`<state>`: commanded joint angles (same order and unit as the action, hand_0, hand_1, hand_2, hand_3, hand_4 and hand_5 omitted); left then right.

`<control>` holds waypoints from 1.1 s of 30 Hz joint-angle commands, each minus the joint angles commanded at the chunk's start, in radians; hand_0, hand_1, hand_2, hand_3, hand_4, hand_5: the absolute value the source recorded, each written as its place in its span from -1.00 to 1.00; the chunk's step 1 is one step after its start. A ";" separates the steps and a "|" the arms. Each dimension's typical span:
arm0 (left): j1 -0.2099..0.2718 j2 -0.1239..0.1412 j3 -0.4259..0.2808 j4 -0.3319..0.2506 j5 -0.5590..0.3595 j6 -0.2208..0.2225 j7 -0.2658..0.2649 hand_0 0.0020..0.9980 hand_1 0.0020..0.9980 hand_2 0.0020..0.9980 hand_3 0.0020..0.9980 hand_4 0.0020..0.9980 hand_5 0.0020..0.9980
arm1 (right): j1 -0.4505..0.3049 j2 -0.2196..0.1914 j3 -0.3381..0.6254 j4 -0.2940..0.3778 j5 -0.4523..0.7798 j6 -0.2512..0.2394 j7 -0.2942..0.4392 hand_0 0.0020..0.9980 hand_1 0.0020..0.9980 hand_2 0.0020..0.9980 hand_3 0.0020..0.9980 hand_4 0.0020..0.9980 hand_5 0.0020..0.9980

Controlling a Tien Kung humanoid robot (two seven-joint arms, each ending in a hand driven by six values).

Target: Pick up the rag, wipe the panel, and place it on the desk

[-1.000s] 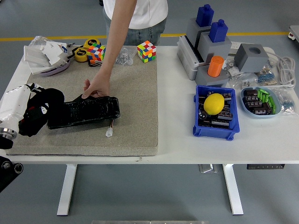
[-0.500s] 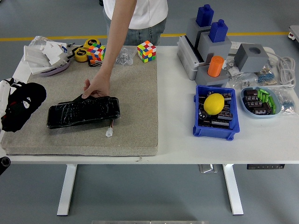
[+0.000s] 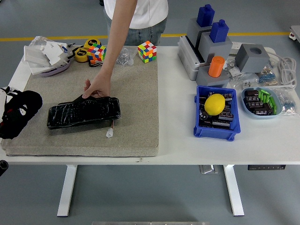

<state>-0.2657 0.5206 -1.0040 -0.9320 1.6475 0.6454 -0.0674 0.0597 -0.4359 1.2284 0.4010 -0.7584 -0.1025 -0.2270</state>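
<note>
The black panel (image 3: 84, 111) lies on the tan mat (image 3: 136, 93), a short white-plugged wire sticking out at its front right corner. A person's hand (image 3: 96, 87) presses on the panel's far edge. My left hand (image 3: 10, 117) is at the picture's left edge, just left of the panel and apart from it. It is shut on the black rag (image 3: 23, 105), which bunches over it and hides the fingers. The rag hangs over the mat's left edge. My right arm is out of view.
Along the mat's back edge stand two colour cubes (image 3: 146, 50), tape rolls (image 3: 82, 53) and a white bag pile (image 3: 47, 54). To the right are a blue bin (image 3: 215, 129) with a yellow lemon, grey fixtures (image 3: 208, 44), a parts tray (image 3: 262, 102) and cables.
My left hand has pulled the rag leftward off the panel's left end to the mat's left edge. The person's hand and the panel have stayed put.
</note>
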 joint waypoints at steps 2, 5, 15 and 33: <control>0.002 -0.002 0.002 0.006 -0.006 0.000 0.002 -0.52 -0.15 0.04 0.14 0.18 -0.93 | 0.000 0.001 0.000 0.000 0.000 0.000 0.000 0.51 0.29 0.39 0.19 0.94 0.17; 0.004 -0.006 -0.001 0.011 -0.019 0.000 0.000 -0.52 -0.15 0.04 0.14 0.18 -0.93 | -0.001 0.002 0.001 0.001 0.000 -0.001 0.001 0.51 0.29 0.39 0.19 0.94 0.17; 0.005 -0.012 0.002 0.020 -0.043 0.000 0.008 -0.38 -0.03 0.10 0.21 0.58 -0.69 | 0.004 0.002 0.005 0.000 -0.001 -0.001 0.002 0.51 0.28 0.39 0.19 0.93 0.17; 0.006 -0.008 0.001 0.014 -0.077 -0.002 0.004 -0.36 0.06 0.28 0.50 1.00 -0.10 | 0.008 0.005 0.011 -0.002 -0.004 -0.002 0.004 0.51 0.27 0.39 0.19 0.93 0.17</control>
<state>-0.2596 0.5122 -1.0027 -0.9183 1.5708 0.6438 -0.0636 0.0676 -0.4309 1.2395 0.3986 -0.7624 -0.1043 -0.2227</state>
